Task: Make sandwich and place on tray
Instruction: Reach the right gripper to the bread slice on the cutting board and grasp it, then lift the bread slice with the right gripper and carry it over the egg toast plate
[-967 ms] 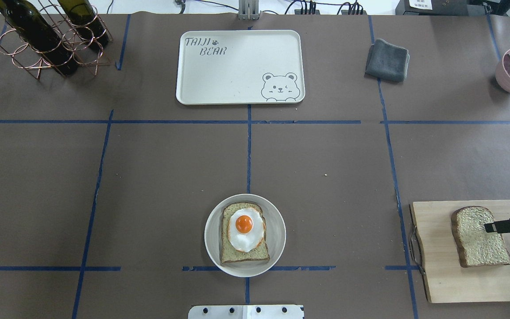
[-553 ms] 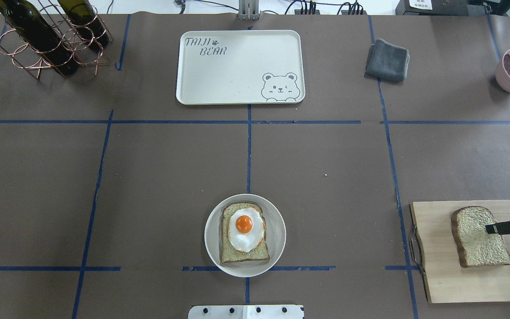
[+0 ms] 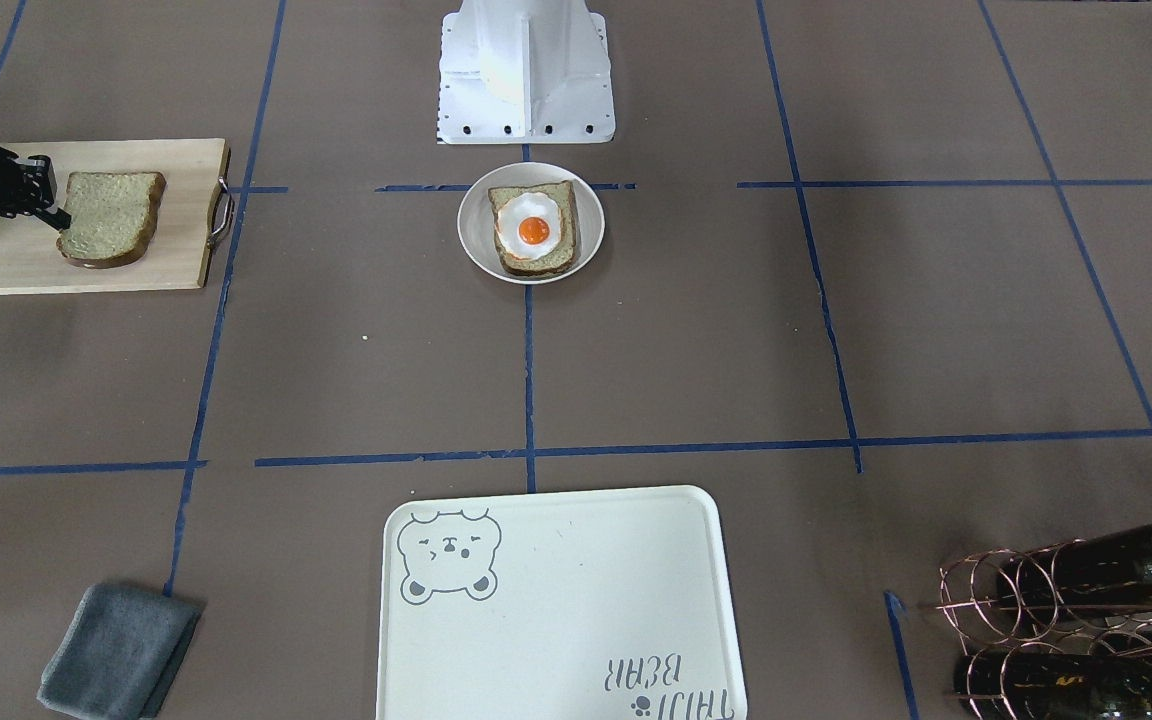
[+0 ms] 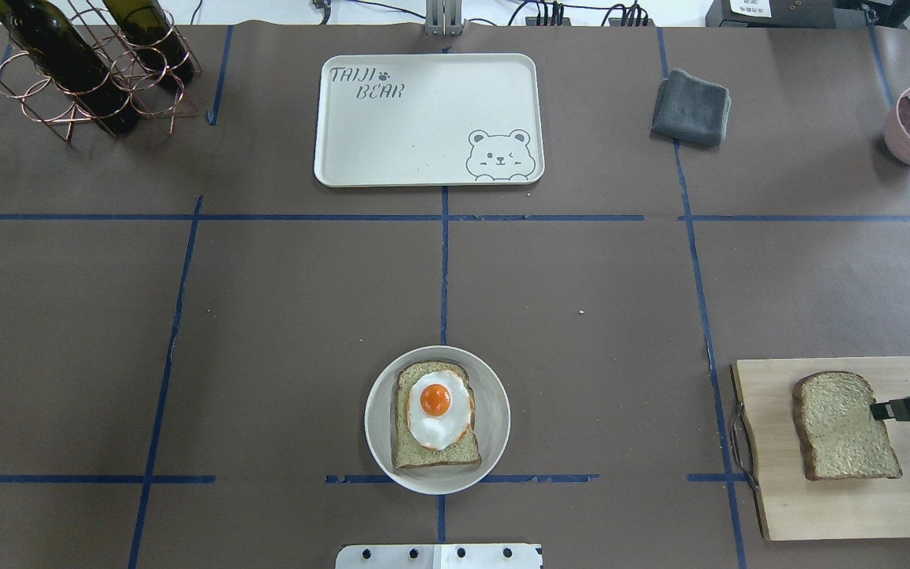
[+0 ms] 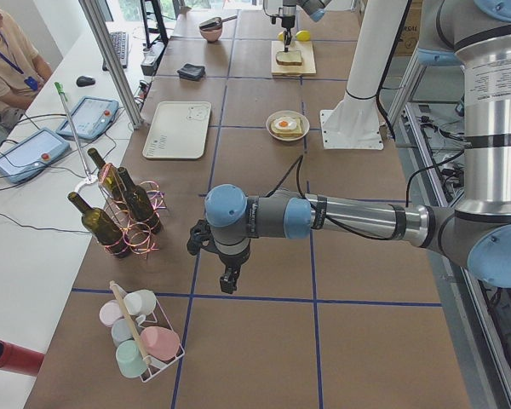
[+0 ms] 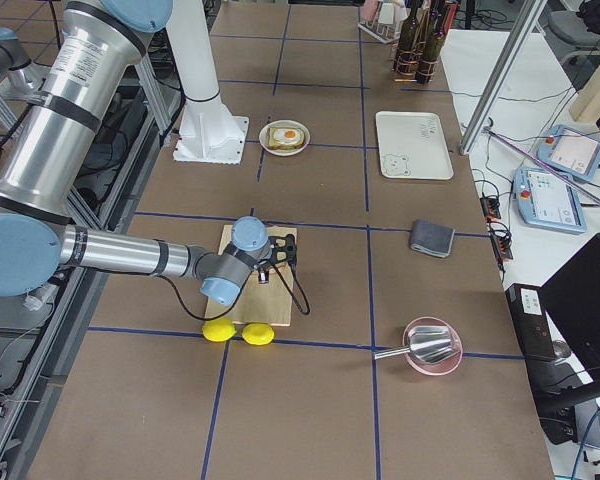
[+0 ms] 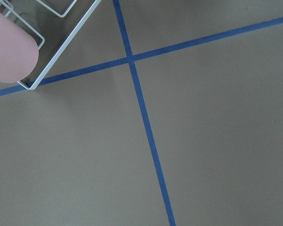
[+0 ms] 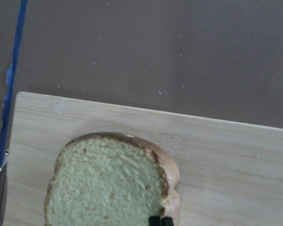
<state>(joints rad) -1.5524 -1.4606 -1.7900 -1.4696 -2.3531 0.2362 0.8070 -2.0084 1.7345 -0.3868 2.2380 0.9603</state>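
Speckled tan, brown-crusted bread slice lies on the light wooden cutting board with metal handle. Right gripper is over the board, fingertips closed on the slice's crust edge, pinching it. Well apart from the board sits a white round plate carrying a second bread slice under a white fried egg. Cream-white rounded-rectangle tray is farther still from the board. Left gripper: holding nothing; whether open or closed cannot be told.

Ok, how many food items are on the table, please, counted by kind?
Bread slices: 2 (plated slice, cutting-board slice)
Fried egg: 1
Lemons: 2
Total: 5
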